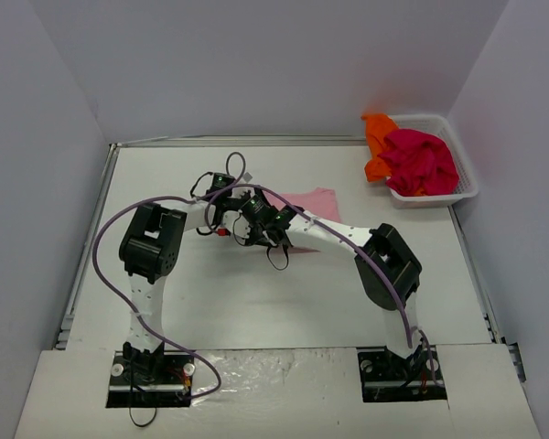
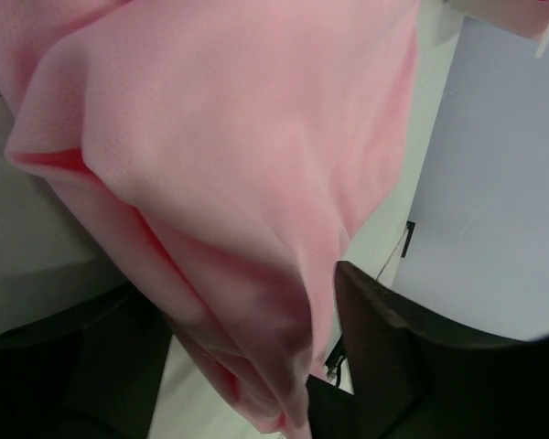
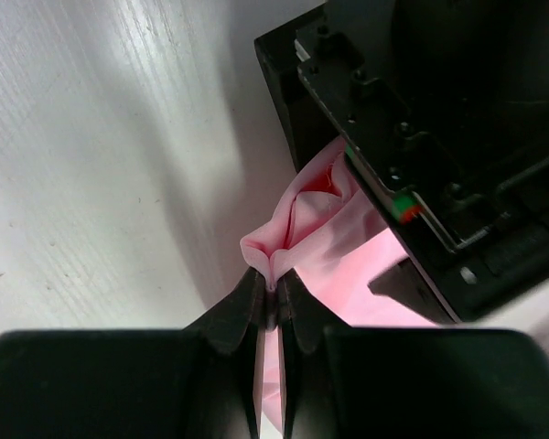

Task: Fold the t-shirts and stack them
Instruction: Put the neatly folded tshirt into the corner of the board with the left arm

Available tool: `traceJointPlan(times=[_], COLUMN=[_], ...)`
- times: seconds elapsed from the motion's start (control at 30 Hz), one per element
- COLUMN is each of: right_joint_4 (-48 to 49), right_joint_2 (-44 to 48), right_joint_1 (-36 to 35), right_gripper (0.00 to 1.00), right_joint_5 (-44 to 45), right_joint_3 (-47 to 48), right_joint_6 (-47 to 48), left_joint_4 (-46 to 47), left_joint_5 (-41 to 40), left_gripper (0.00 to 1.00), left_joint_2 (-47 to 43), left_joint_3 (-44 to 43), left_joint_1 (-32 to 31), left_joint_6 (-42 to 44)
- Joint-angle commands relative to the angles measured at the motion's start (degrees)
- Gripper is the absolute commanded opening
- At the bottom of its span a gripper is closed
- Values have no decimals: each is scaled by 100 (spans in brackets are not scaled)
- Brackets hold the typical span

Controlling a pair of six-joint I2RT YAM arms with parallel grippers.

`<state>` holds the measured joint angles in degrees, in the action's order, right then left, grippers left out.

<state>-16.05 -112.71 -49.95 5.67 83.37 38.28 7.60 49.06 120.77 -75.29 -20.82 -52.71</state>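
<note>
**Item under task.** The light pink soft cloth t-shirt (image 1: 316, 201) lies near the centre of the white surface (image 1: 256, 302), a little toward 1 o'clock. In the overhead view most of it is hidden under the two wrists, which meet above it. The magenta-red crumpled t-shirt (image 1: 425, 160) and the orange t-shirt (image 1: 377, 137) sit in the white plastic mesh basket (image 1: 467, 187) at the 2 o'clock corner, well apart from the work.

**Claws.** The right claw (image 3: 273, 279) is clenched on a thin pinched ridge of the pink cloth. The left claw (image 2: 229, 306) is released: its dark fingers stand apart with a thick hanging fold of the pink cloth between them, and a sliver of surface shows beside the right-hand finger.

**Hazards, as judged.**
- The right claw's bite is narrow and close to the cloth edge, so any pull could slip the fabric out.
- The bundle between the left fingers is several layers thick. A clamp here may catch the wrong layers and set a crooked fold.
- The black wrist housing (image 3: 439, 137) of the other arm stands just beside the right claw at 1 o'clock. The arms could collide, or cloth could get trapped between them.
- Lifting unevenly would drag the shirt across the surface and bunch it.

**Markings.** No brand, label or writing is legible in any view.
</note>
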Motion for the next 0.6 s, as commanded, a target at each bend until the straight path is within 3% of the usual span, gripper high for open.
traceJointPlan(times=[0.0,0.13,0.33,0.57], right_joint_4=[-161,-161,-161,-161], right_joint_2=[108,100,126,187], right_joint_1=[12,12,56,56], right_gripper=[0,0,0,0], right_joint_5=[-31,-22,-57,-119], right_joint_3=[206,188,118,30], right_joint_6=[-84,-67,-67,-67], left_joint_4=[-74,-205,-539,-750], left_joint_5=[-54,-80,-239,-388], left_gripper=[62,49,46,33], left_joint_2=[69,34,-89,-62], left_joint_3=[-197,-197,-223,-320], left_joint_1=[-71,-71,-54,-36], left_joint_6=[59,190,472,674])
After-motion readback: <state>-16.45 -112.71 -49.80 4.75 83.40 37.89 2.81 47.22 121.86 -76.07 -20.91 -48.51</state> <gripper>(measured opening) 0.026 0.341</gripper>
